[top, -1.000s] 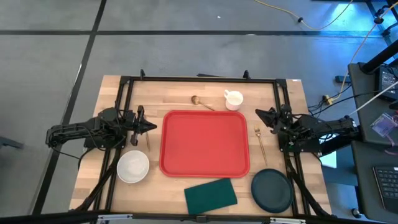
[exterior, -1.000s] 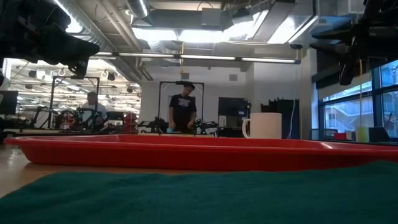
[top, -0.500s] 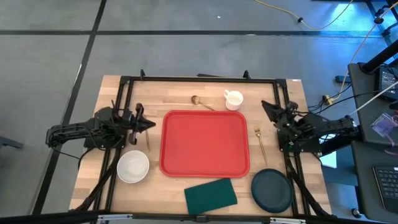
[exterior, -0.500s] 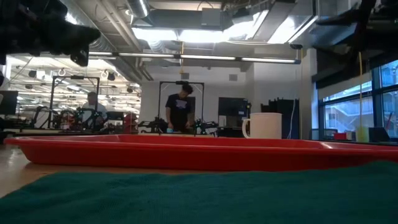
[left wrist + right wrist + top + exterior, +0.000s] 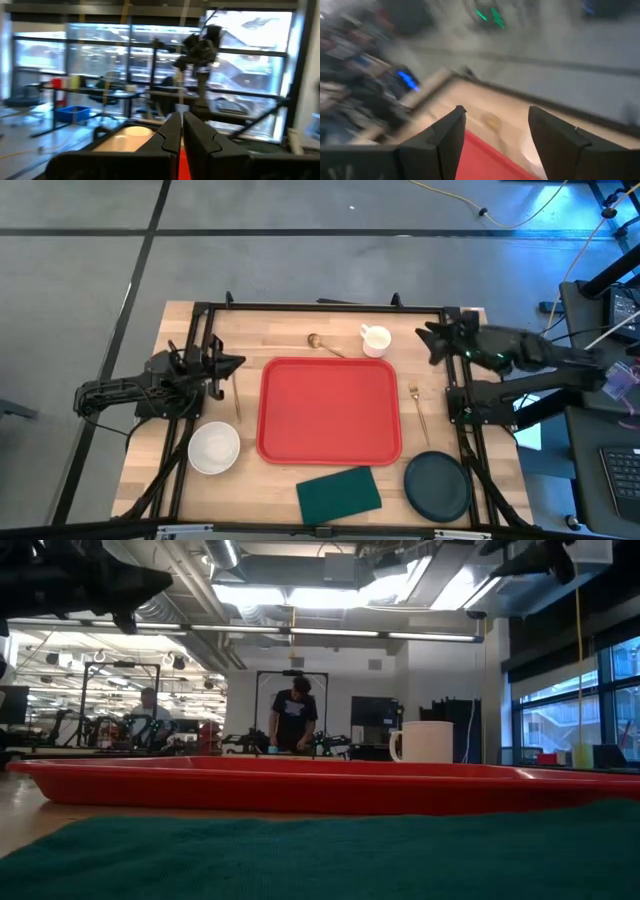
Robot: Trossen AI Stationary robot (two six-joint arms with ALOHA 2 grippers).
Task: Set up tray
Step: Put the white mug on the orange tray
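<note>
The red tray (image 5: 330, 410) lies flat in the middle of the wooden table, with nothing on it; the low view shows its long rim (image 5: 300, 790). My left gripper (image 5: 240, 364) hovers off the tray's left edge, shut and holding nothing; its fingers meet in the left wrist view (image 5: 181, 120). My right gripper (image 5: 428, 338) hangs in the air past the tray's far right corner, near the white mug (image 5: 376, 340). Its fingers stand about half open in the right wrist view (image 5: 495, 115), with nothing between them.
Around the tray lie a gold spoon (image 5: 322, 343) at the far side, a gold fork (image 5: 420, 412) on the right, a thin gold utensil (image 5: 237, 402) on the left, a white bowl (image 5: 214, 448), a dark plate (image 5: 437, 485) and a green cloth (image 5: 339, 492) at the near edge. A person stands in the room behind.
My right gripper has risen and gone toward the table's far edge, away from the fork, and its arm now reaches out level. My left gripper has lifted a little and drifted toward the far edge. Nothing on the table has moved.
</note>
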